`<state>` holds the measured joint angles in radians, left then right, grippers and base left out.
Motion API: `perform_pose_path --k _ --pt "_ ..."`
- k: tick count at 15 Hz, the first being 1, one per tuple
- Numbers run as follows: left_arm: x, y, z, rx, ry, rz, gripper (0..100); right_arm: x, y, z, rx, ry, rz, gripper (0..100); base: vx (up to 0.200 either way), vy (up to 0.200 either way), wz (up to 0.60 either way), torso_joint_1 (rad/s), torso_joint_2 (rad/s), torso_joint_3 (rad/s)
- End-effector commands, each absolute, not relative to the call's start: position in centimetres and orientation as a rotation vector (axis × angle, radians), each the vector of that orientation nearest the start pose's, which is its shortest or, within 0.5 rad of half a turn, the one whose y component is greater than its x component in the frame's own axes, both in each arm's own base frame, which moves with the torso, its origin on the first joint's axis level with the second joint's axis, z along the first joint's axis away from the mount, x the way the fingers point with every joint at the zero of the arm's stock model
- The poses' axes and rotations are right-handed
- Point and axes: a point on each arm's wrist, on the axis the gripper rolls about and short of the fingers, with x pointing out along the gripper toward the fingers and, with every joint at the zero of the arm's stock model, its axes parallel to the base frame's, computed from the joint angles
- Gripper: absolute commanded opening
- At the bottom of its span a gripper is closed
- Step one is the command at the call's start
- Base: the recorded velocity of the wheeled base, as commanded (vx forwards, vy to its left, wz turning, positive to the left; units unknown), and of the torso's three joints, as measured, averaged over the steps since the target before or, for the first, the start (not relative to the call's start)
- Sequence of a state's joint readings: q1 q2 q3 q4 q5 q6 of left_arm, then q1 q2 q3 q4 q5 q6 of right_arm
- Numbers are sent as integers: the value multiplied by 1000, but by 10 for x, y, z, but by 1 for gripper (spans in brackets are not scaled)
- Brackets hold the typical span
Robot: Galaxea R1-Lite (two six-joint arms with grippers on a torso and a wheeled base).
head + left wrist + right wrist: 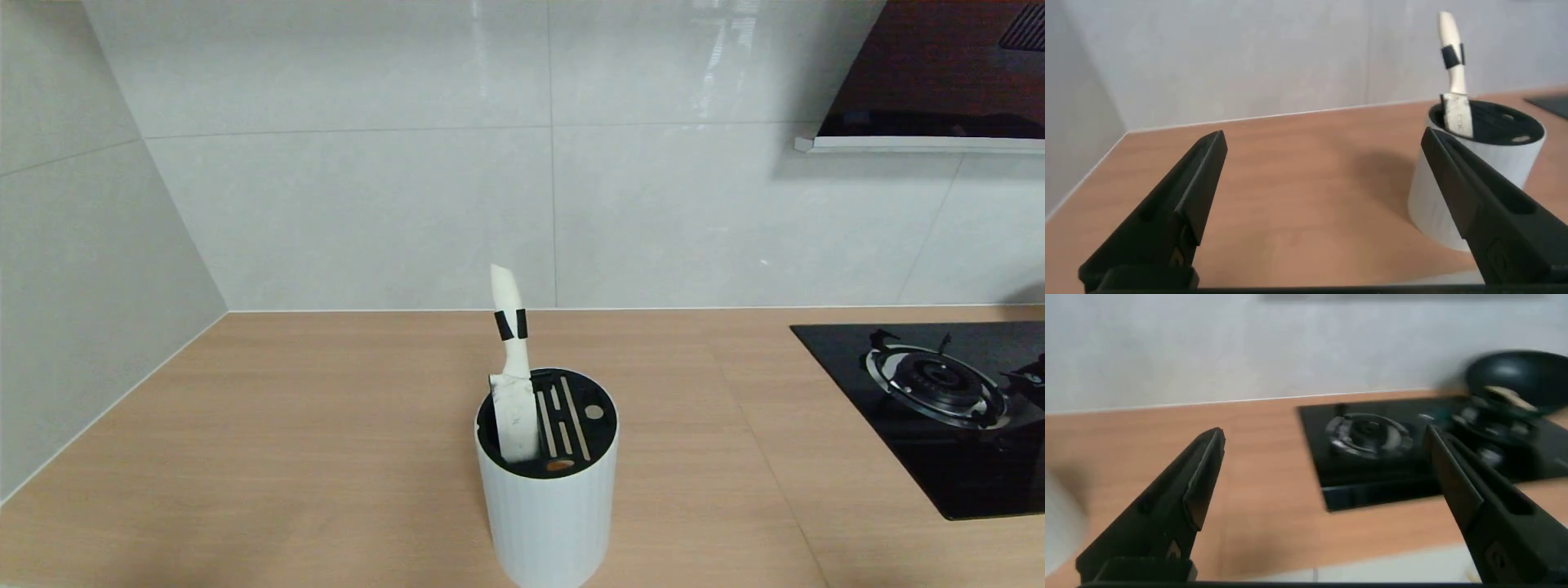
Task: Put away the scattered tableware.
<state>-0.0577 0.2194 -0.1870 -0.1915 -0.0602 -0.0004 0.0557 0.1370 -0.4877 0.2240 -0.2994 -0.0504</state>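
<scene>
A white round knife holder [547, 506] with a black slotted top stands on the wooden counter near the front edge. A white knife [513, 384] with two black bands on its handle sits blade down in the holder's left slot, handle leaning slightly back. In the left wrist view the holder [1474, 196] and knife [1454, 69] lie beyond my left gripper [1327, 184], which stands open with nothing between its black fingers [1176, 212]. My right gripper [1327, 478] is open too, empty, over bare counter facing the stove.
A black gas hob [939, 408] with a metal burner ring lies at the right of the counter [326, 425]. A dark pan [1519, 376] sits on the hob's far side. Tiled walls close the back and left. A range hood [931, 82] hangs upper right.
</scene>
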Motion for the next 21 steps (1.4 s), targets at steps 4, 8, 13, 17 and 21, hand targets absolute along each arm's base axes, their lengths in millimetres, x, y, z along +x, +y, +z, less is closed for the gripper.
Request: perform_pose_path --k 4,8,13,17,21 --pt "-29 -1 106 -52 -228 -29 100 -69 -7 156 52 -157 -315 100 0 0 0 0 0 0" --pt "-23 1 77 -30 -15 78 100 -44 -6 119 -10 -63 -292 100 0 0 0 0 0 0" --pt "-23 0 76 21 -3 35 100 -23 -4 80 -8 -34 -180 100 0 0 0 0 0 0" --pt "-23 0 76 -8 -3 37 100 -23 -1 75 7 9 -55 100 0 0 0 0 0 0" --pt "-23 0 76 -8 -3 37 100 -23 -1 75 -3 8 -49 100 0 0 0 0 0 0"
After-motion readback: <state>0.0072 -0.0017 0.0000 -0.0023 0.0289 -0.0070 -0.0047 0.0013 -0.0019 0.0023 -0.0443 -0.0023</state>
